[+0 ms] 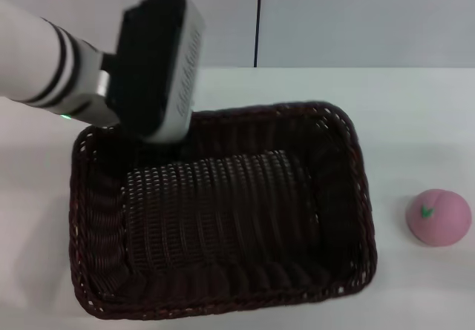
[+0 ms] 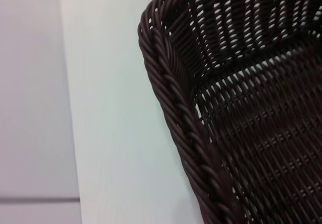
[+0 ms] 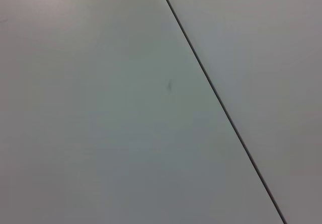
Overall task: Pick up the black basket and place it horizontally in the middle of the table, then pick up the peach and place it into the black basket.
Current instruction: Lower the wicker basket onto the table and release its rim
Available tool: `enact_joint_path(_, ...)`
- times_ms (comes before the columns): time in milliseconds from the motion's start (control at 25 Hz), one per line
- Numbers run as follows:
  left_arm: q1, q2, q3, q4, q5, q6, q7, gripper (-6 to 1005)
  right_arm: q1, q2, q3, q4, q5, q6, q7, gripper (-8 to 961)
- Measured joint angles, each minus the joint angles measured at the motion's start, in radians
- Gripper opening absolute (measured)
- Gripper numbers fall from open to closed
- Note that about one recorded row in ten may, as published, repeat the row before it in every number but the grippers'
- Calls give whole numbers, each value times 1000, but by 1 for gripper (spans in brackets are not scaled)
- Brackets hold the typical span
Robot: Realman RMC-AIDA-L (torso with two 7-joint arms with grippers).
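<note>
While the wicker basket already lies almost lengthwise mid-table, the peach waits outside
The table bears the black basket; left gripper is at its far-left corner, jaws hidden, cannot tell if gripping; the peach sits right, unpicked

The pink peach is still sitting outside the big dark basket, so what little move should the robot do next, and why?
Probably the left gripper should finish turning the black woven wicker basket, which already lies almost lengthwise on the white table. It is at the basket's far left corner, fingers hidden, so whether it grips the rim cannot be told. The small round pink peach lies alone on the robot's right, so an arm must go there afterwards. The right gripper is unseen.
</note>
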Motion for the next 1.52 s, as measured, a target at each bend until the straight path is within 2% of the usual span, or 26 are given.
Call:
enact_joint_path(80,9,1,59,13,-1,-22,54,228,0,0,0,0,0,5,0,733)
enact_joint_path(600,35,1,122,18,-14,-54,175,226,0,0,0,-1,1,8,1,733)
enact_joint_path(920,31,0,125,28,-17,-57,54,225,-1,0,0,0,1,9,1,733)
enact_joint_path(1080,49,4,119,51,-61,-65,53,224,-1,0,0,-1,-1,6,1,733)
enact_joint_path(1520,69,5,102,50,-78,-117,6,222,-4,0,0,-3,-4,-1,2,732)
